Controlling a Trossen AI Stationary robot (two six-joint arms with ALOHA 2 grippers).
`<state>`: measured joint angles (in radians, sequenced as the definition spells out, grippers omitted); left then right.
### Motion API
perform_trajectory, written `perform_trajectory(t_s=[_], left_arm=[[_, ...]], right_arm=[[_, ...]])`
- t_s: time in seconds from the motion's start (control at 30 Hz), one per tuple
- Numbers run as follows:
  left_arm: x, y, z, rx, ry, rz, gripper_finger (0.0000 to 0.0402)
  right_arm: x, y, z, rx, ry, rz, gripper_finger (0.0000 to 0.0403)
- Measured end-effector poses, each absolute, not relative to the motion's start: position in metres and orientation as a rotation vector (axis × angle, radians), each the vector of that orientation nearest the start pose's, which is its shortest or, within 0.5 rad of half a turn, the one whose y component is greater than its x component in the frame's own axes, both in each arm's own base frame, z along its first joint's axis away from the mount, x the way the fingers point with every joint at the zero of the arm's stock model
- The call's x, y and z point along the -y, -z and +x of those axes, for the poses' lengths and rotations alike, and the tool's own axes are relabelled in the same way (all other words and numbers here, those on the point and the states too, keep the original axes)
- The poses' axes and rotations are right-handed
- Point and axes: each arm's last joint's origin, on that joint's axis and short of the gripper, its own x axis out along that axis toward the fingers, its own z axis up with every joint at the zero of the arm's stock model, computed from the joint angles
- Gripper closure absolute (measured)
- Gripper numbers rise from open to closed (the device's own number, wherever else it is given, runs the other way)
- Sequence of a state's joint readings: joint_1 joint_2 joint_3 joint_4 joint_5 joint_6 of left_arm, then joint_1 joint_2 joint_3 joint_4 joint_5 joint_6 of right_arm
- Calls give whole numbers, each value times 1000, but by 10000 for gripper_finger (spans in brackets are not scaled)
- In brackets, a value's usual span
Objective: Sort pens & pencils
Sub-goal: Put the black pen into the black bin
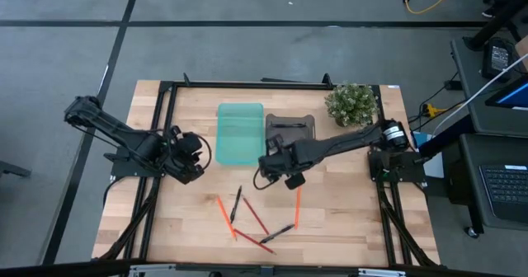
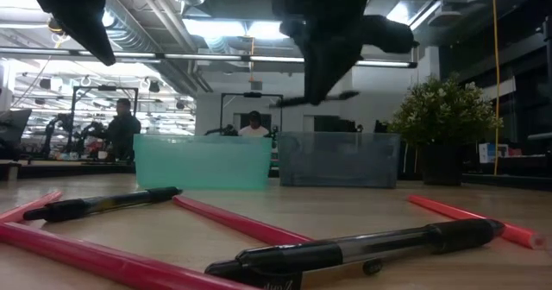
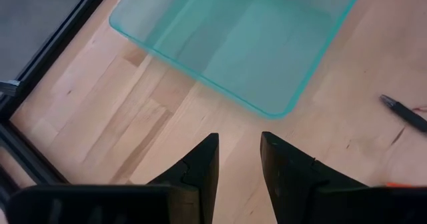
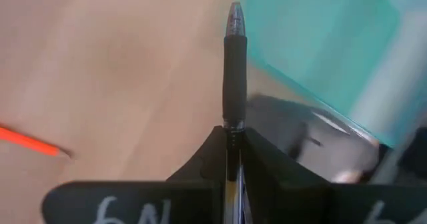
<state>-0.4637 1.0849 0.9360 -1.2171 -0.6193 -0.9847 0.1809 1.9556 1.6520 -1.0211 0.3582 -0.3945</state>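
Sorting is only begun: my right tool holds one black pen clamped above the surface near the grey bin, while pencils and pens lie loose, and my left tool waits narrowly open beside the teal bin.

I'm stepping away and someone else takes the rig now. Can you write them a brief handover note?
Right gripper: shut on a black pen, raised near the grey bin.
Left gripper: open, empty, beside the teal bin.
Done: one pen already lies in the grey bin.
Left: drop the held pen; two pens and four pencils remain on the table.
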Motion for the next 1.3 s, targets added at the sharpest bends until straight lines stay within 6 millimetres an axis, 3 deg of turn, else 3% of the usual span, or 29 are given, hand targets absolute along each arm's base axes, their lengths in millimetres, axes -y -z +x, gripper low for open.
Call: perform_trajectory(t_s=[0.2,0.33,0.9,1.1,1.3], left_arm=[[63,-262,164,-988,-671,-131,296],[65,-259,167,-1006,-678,-115,296],[65,-258,168,-1011,-682,-108,296],[65,-258,168,-1010,-682,-108,296],[65,-258,168,-1007,-684,-104,296]], right_arm=[[-26,-271,379,-1265,8,-616,371],[0,-278,372,-1253,43,-549,371],[91,-236,354,-1251,99,-358,371],[111,-222,348,-1223,103,-292,371],[116,-208,343,-1201,90,-262,371]])
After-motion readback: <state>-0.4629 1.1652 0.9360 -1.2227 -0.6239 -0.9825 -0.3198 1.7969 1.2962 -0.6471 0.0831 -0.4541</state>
